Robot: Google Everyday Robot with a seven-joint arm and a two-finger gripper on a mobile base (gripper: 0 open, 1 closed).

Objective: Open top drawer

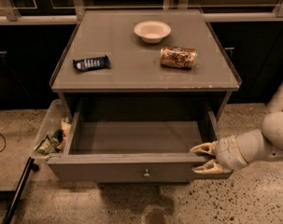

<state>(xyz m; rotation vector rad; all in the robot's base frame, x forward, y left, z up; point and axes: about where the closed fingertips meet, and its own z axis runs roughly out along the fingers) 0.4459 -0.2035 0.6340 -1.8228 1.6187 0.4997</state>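
The arm (253,146) is all smooth off-white plastic: chunky rounded tube sections, a fat bulb of a joint (277,129) near the right edge, and a ribbed-looking collar at the wrist. The gripper (194,160), down by the right front corner of the top drawer (122,171), has two pointy yellowish-cream fingers (204,148) spread apart.

I get dim, warm overhead light; the claw (205,157), at the front right corner of the top drawer (108,171), shows pale. Shadow pools left of it.
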